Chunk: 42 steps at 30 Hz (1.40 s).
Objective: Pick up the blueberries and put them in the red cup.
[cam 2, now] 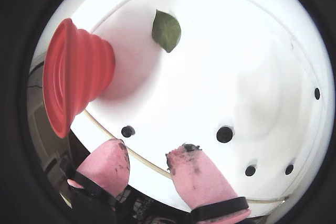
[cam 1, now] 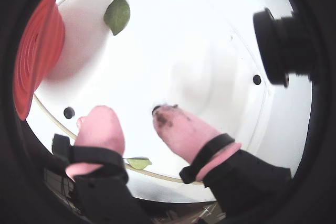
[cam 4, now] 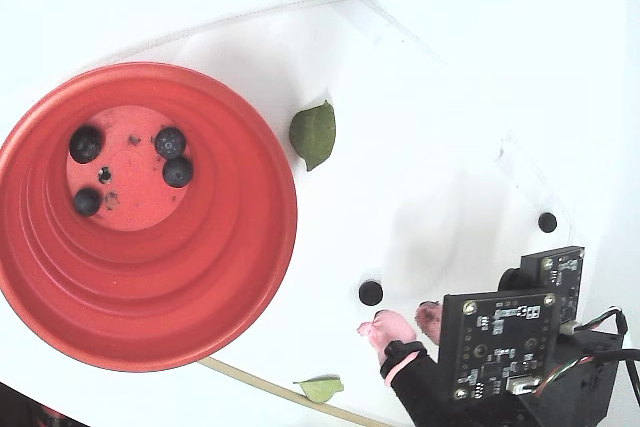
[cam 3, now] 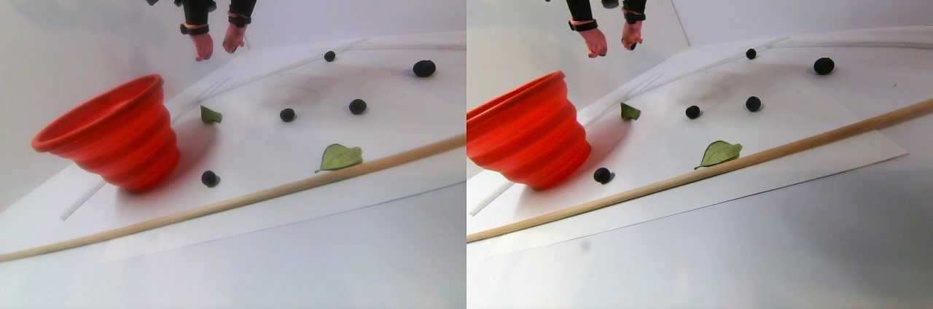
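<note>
The red cup (cam 4: 150, 317) stands upright on the white sheet, with several blueberries (cam 4: 170, 141) on its pinkish bottom. Other blueberries lie loose on the sheet (cam 3: 287, 114), one beside the cup's base (cam 3: 210, 178) and one just ahead of the fingers (cam 2: 127, 131). My gripper (cam 2: 149, 153) is open, with nothing between its pink, dark-stained fingertips (cam 1: 176, 121). In the stereo pair view the gripper (cam 3: 217, 45) hangs well above the sheet, behind and to the right of the cup (cam 3: 109, 134). In a wrist view the cup (cam 1: 39, 56) sits far left.
Two green leaves lie on the sheet, a large one (cam 3: 339, 156) by the cup and a small one (cam 3: 210, 114) near the sheet's front. A thin wooden rod (cam 3: 291, 185) runs along the sheet's front. A black camera lens (cam 1: 281, 45) juts in beside the gripper.
</note>
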### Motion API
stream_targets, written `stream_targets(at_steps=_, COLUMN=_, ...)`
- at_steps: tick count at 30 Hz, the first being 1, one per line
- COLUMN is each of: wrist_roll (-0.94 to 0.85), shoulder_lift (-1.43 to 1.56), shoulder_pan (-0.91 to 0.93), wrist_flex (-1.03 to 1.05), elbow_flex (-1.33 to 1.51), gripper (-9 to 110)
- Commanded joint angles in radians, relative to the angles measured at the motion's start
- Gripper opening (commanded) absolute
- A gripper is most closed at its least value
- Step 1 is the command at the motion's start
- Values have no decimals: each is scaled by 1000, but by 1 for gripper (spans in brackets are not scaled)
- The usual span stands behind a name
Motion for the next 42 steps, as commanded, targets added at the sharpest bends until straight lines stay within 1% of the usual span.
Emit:
stream_targets(at_steps=1, wrist_roll=-12, shoulder_lift=80, shoulder_pan=3, wrist_flex=17, elbow_flex=8, gripper=14)
stream_targets(at_steps=4, wrist_roll=-21, shoulder_lift=87, shoulder_pan=5, wrist_flex=51, elbow_flex=23, gripper=14)
stream_targets(at_steps=11, wrist_roll=-78, shoulder_lift=132, shoulder_pan=2, wrist_flex=51, elbow_flex=120, gripper=14)
stream_targets(at_steps=21, wrist_roll=-103, shoulder_lift=169, shoulder_pan=-49, wrist_flex=51, elbow_flex=207, gripper=14)
stream_targets(at_steps=27, wrist_roll=-124, shoulder_lift=155, shoulder_pan=-71, wrist_flex=3, elbow_flex=259, gripper=14)
stream_targets(at_steps=33, wrist_roll=-146, shoulder_lift=80, shoulder_pan=-75, wrist_flex=-71, elbow_flex=288, gripper=14)
stream_targets(at_steps=42, wrist_roll=-166, shoulder_lift=55, shoulder_pan=-81, wrist_flex=-112, elbow_flex=325, gripper=14)
